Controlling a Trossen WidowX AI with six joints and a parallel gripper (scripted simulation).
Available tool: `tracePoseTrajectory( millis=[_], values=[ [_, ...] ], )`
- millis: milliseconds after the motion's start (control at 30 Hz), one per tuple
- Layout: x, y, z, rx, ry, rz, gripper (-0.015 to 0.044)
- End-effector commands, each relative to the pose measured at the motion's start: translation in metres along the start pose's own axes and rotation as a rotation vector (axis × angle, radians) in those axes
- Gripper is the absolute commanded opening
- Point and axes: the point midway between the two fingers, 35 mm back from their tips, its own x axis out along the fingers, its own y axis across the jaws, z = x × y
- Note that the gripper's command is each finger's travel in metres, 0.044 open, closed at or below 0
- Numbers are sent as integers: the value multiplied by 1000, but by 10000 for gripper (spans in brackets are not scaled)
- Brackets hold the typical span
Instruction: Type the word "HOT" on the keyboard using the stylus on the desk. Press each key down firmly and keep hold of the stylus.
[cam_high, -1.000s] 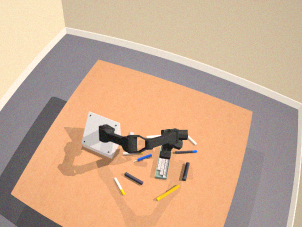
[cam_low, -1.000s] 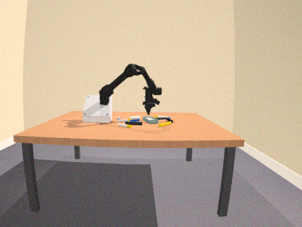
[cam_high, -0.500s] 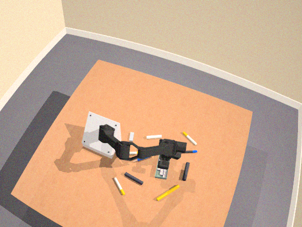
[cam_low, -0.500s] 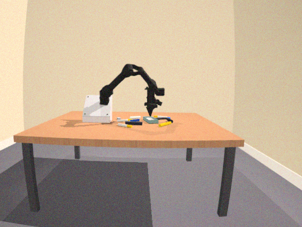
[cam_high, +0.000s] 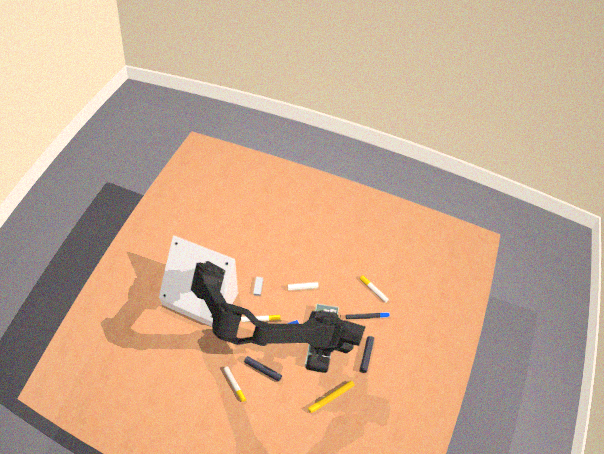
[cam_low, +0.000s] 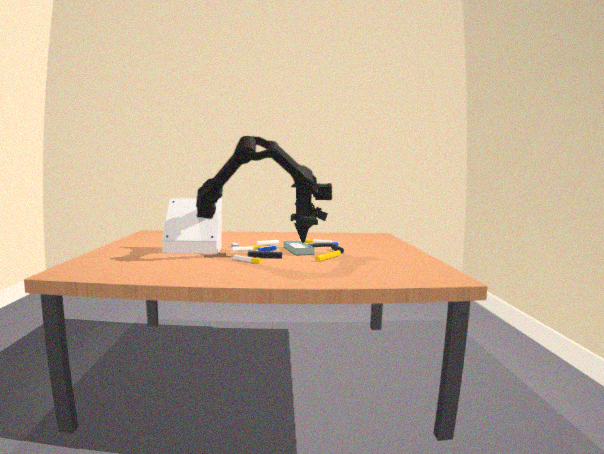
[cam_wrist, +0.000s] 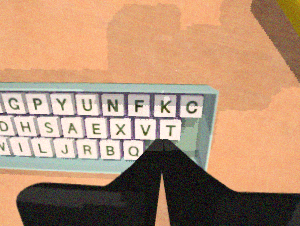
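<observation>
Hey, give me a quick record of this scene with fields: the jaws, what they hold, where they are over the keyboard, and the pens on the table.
jaws: shut, tips together, pointing down
held: nothing; no stylus between them
position: tips at the T key, right end of the middle row of the keyboard
contact with key: cannot tell
pens: several lie loose on the table, among them a yellow pen and a dark pen near the keyboard
</observation>
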Motion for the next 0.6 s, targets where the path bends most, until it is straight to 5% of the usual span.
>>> tracePoseTrajectory(
  millis=[0, 567],
  values=[
    [-1, -2, -1, -15, 2, 0, 0],
    [0, 27, -34, -17, 3, 1, 0]
  ],
)
